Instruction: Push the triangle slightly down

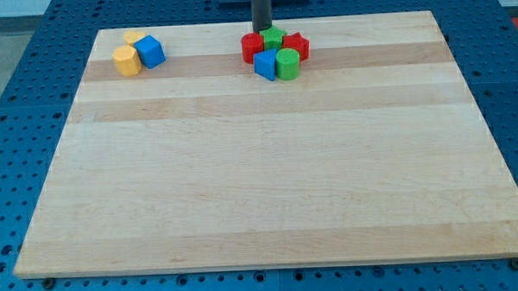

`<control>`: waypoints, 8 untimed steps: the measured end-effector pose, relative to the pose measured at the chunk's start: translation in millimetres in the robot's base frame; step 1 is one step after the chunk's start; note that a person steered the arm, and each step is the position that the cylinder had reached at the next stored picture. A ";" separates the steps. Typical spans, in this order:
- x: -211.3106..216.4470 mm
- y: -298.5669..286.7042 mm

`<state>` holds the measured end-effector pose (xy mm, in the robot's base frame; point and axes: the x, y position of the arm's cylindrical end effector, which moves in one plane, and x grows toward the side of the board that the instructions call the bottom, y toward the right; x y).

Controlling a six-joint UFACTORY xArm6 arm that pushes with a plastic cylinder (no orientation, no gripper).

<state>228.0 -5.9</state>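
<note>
A tight cluster of blocks sits at the view's top centre. It holds a red block (252,46) on the left, a green block (274,37) at the top, a red star-like block (297,46) on the right, a blue block (265,65) that looks like the triangle at the lower left, and a green cylinder (287,63) at the lower right. My tip (262,30) stands just above the cluster, between the red block and the green block and close to both. I cannot tell whether it touches them.
At the view's top left a blue cube (150,52) touches a yellow block (127,60), with a second yellow block (133,37) just above. The wooden board (269,180) lies on a blue perforated table (16,102).
</note>
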 end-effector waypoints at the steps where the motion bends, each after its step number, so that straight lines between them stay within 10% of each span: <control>1: 0.2 4.8; 5: 102.5 12.2; 8: 93.2 9.9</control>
